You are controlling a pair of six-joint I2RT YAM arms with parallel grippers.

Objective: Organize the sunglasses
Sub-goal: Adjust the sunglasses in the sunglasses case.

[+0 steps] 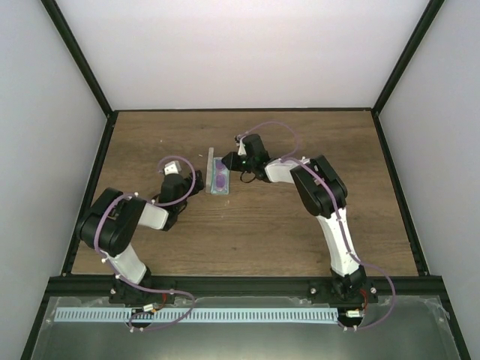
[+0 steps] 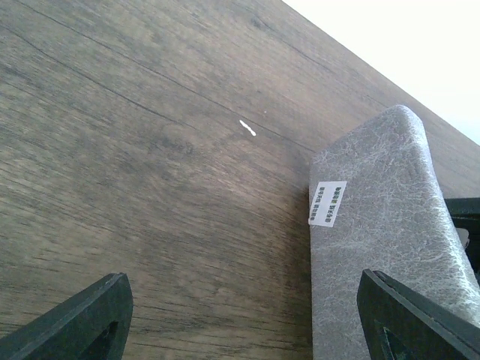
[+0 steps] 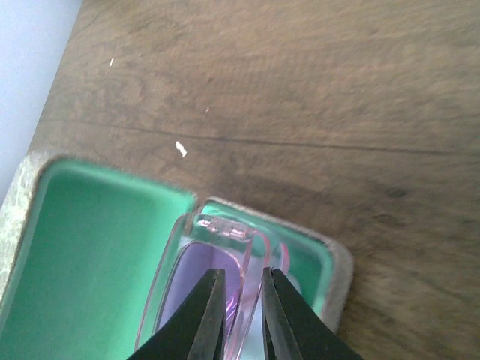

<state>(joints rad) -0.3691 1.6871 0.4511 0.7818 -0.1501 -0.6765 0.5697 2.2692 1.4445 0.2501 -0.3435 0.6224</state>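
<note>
Reaching for the sunglasses' pink rim, the right gripper point(image 3: 244, 274) is nearly closed directly over the open grey case point(image 3: 97, 217) holding them. The case lies mid-table, long axis pointing toward the far edge. The left gripper point(image 2: 244, 279) gapes wide and empty beside it.

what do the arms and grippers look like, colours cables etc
left arm and right arm: white links, bulky black joints, pale purple cables looping along each. fingers are black, slim, tapered. no markings that i can see
</note>
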